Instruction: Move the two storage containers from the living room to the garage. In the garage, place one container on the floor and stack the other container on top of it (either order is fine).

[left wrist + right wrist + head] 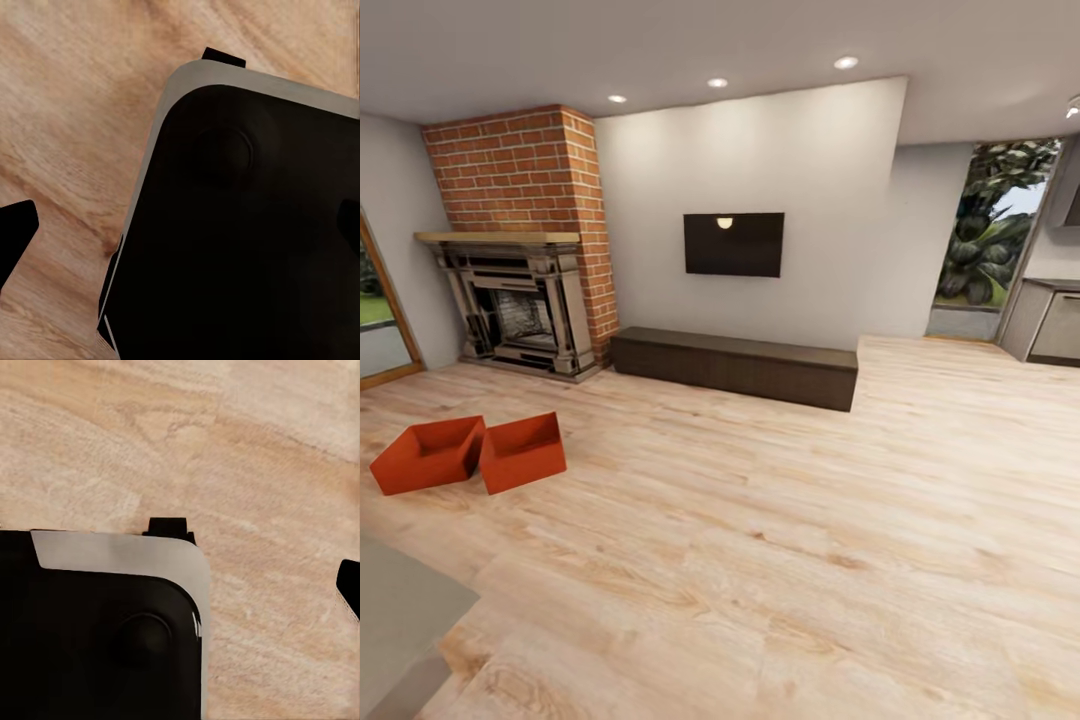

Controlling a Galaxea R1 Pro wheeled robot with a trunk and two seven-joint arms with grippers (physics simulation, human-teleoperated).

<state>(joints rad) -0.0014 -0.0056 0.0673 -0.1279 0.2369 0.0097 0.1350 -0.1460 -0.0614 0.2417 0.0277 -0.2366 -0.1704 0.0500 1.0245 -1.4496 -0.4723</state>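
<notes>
From your head view, the two bins sit on the wood floor point(780, 520) at about 9 o'clock: the left bin point(428, 455) and the right bin point(523, 452), side by side and touching or nearly so, both open-topped and empty. Beyond them at 10 o'clock stands the fireplace point(520, 310) under a brick chimney point(520, 170). A glass door point(382, 310) closes the far left edge. At 12 o'clock a low dark bench point(735, 365) runs along the wall below a TV point(733, 243). At 2 o'clock a window point(990, 235) shows foliage, with a cabinet point(1050, 320) beside it. A grey surface point(405, 610) cuts into your view at 8 o'clock, just short of the bins. The floor from 12 through 5 o'clock lies open and wide.

In your left wrist view, the robot's dark base point(247, 225) with its pale rim covers most of the frame over wood planks. Two dark fingertips show at the left and right edges, wide apart; the left gripper is open.

In your right wrist view, the same dark base point(97, 637) sits over the planks, and a dark fingertip point(349, 585) pokes in at the edge. You cannot tell that gripper's state.
</notes>
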